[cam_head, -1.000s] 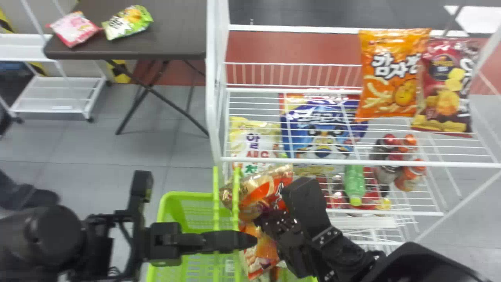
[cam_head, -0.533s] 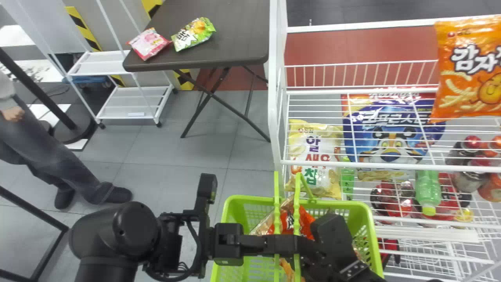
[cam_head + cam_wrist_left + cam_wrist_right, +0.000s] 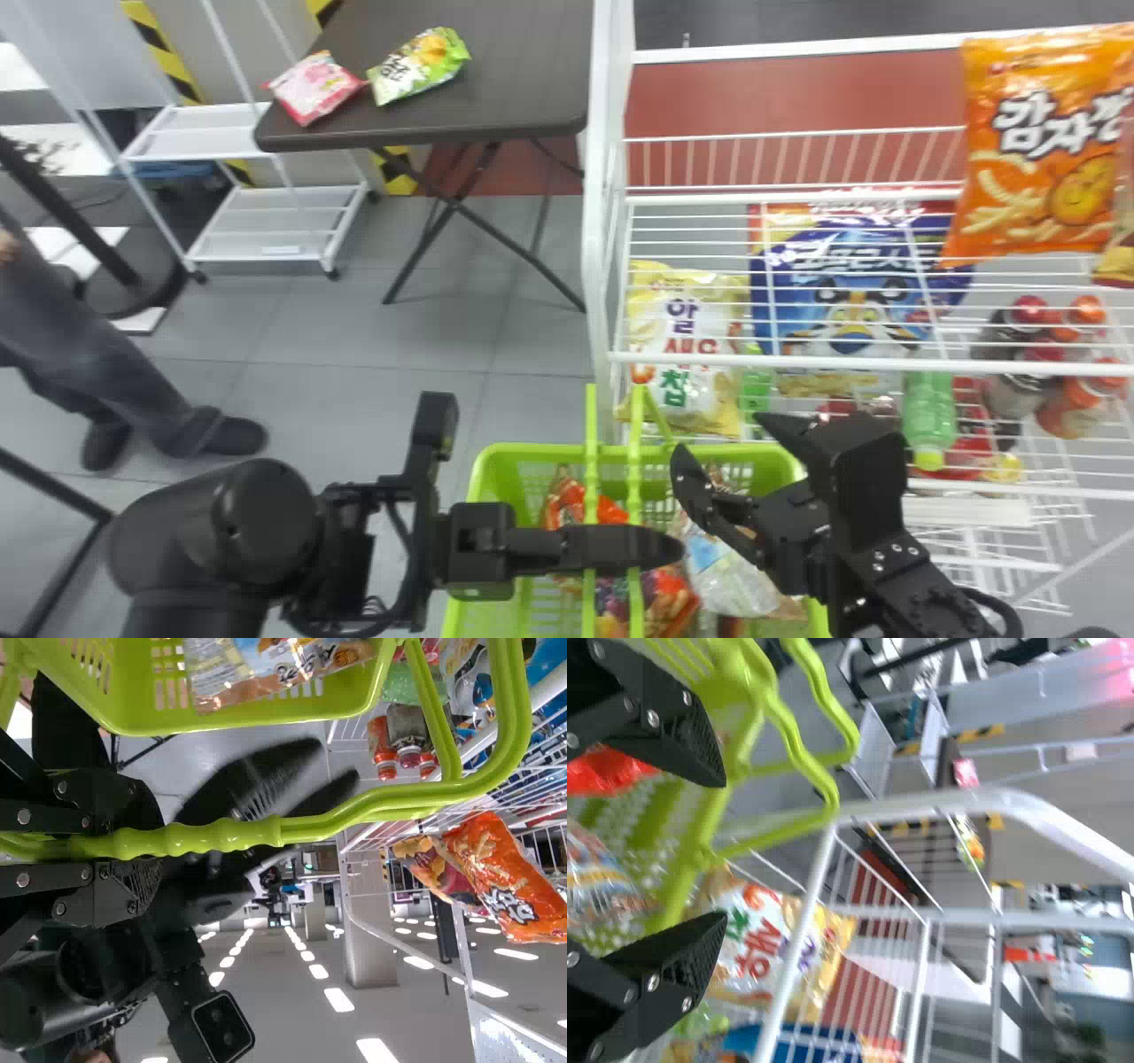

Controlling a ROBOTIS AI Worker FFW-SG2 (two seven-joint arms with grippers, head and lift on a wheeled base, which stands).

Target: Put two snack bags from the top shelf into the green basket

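checking the head view: the left gripper (image 3: 660,548) lies across the raised handles (image 3: 634,461) of the green basket (image 3: 478,496), at the near side of the scene. the right gripper (image 3: 726,439) is over the basket's right part, its two fingers spread. three snack bags lie within the basket walls: a red-orange bag (image 3: 565,505) at left, a dark red bag (image 3: 656,602) nearer, and a clear-and-blue bag (image 3: 731,580) at right, below the right gripper. on the top shelf (image 3: 797,363), far right, sits an orange bag (image 3: 1045,168), with a maroon bag (image 3: 1118,257) just beside it at the view's edge. a white-and-yellow bag (image 3: 682,346) and a blue bag (image 3: 850,292) are seen below the shelf wires. a pink packet (image 3: 316,87) and a green packet (image 3: 418,66) lie on the dark table (image 3: 496,106), far left.

reviewing the left wrist view: the left gripper (image 3: 146,849) is clamped on handles, which pass between its fingers. the orange bag and the maroon bag are side by side at the rack.

examining the right wrist view: the fingers of the right gripper (image 3: 725,849) stand well apart over the basket, with the red-orange bag and the clear-and-blue bag in sight inside it.
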